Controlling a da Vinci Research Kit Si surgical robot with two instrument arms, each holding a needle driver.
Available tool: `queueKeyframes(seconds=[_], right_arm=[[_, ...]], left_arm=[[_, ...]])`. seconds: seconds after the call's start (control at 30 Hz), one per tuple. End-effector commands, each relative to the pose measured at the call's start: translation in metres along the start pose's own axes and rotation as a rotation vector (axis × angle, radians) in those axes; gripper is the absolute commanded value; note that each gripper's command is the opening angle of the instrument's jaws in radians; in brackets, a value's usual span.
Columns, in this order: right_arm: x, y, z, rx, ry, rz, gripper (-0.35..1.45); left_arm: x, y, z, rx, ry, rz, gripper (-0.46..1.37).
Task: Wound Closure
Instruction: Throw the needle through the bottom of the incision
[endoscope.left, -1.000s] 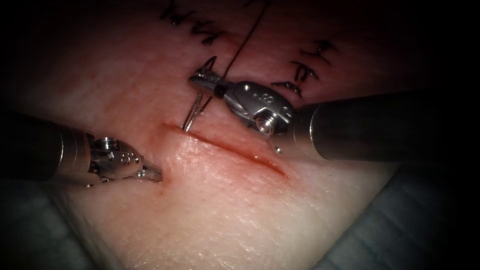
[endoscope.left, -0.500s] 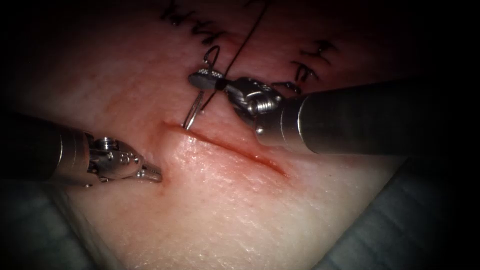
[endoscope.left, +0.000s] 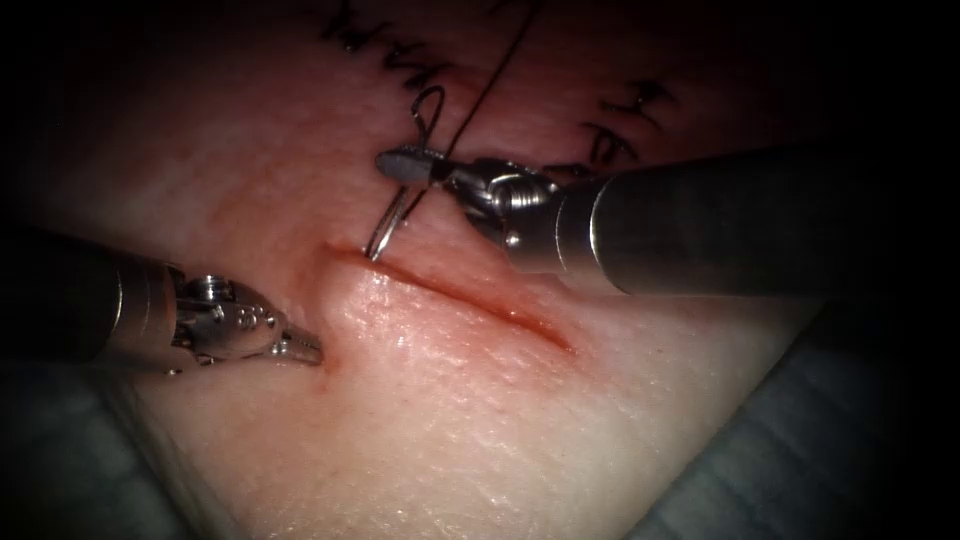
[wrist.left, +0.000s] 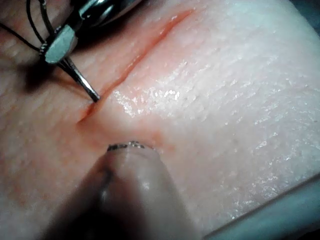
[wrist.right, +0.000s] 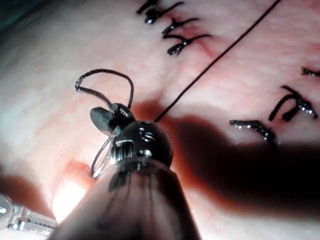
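Observation:
The tissue (endoscope.left: 480, 430) has a slanting red cut (endoscope.left: 470, 300). My right tool (endoscope.left: 405, 165) is shut on the curved needle (endoscope.left: 385, 222) near its thread end. The needle stands steeply, with its tip touching the tissue at the cut's left end; I cannot tell how deep it is. Dark thread (endoscope.left: 490, 85) loops above the jaws and runs off to the far side. In the left wrist view the needle (wrist.left: 80, 82) meets the cut (wrist.left: 145, 50) below the right tool (wrist.left: 57, 44). My left tool (endoscope.left: 305, 349) is shut on nothing, its tip on the tissue left of the cut.
Several dark stitches with cut ends (endoscope.left: 610, 140) lie on the far tissue, also in the right wrist view as stitches (wrist.right: 172, 30). A grey cloth (endoscope.left: 800, 470) borders the tissue at the near right. The right tool's shaft (endoscope.left: 720, 225) lies beyond the far side of the cut's right half.
The right tool's wrist has rolled and its shaft has shifted left. The needle's thread end has swung up, while its tip stays at the cut's left end. The left tool is still.

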Motion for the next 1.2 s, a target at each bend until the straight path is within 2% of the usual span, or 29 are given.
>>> queueKeyframes(seconds=[0.03,0.5,0.87,1.2], right_arm=[[0.0,0.0,0.0001,0.005,-0.003,0.024,-0.35],[-0.0012,-0.0002,0.0004,0.052,-0.051,0.167,-0.35],[-0.0023,-0.0004,0.0008,0.059,-0.116,0.293,-0.35],[-0.0027,-0.0002,0.0008,0.133,-0.095,0.419,-0.35]], left_arm=[[0.0,0.0,0.0,-0.006,0.0,-0.001,-0.24],[0.0,-0.0002,0.0001,-0.007,0.0,0.0,-0.25],[0.0,-0.0003,0.0001,-0.007,0.0,0.0,-0.27],[0.0001,-0.0003,0.0002,-0.007,0.0,0.006,-0.27]])
